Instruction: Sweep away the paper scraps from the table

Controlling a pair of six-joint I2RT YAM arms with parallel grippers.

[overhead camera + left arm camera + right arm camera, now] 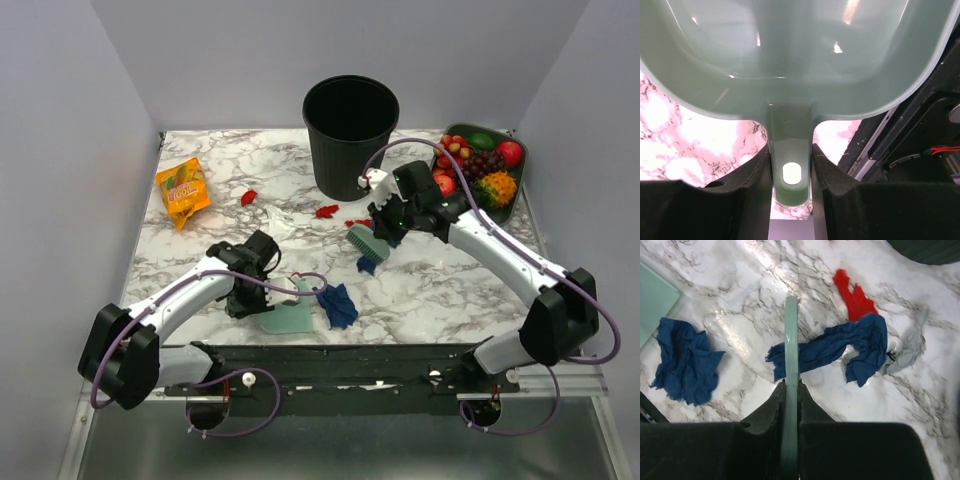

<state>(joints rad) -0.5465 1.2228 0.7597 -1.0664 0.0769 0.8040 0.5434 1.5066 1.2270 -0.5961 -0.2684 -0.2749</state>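
Note:
Several red paper scraps lie on the table in front of the bin: one at the left, one in the middle and smaller bits beside the brush. A red scrap shows in the right wrist view, touching a blue cloth. My right gripper is shut on the thin handle of a teal brush. Near the front edge, my left gripper is shut on the handle of a pale green dustpan.
A black bin stands at the back centre, a tray of fruit at the back right. An orange snack packet lies at the back left. A crumpled blue cloth sits by the dustpan, another under the brush.

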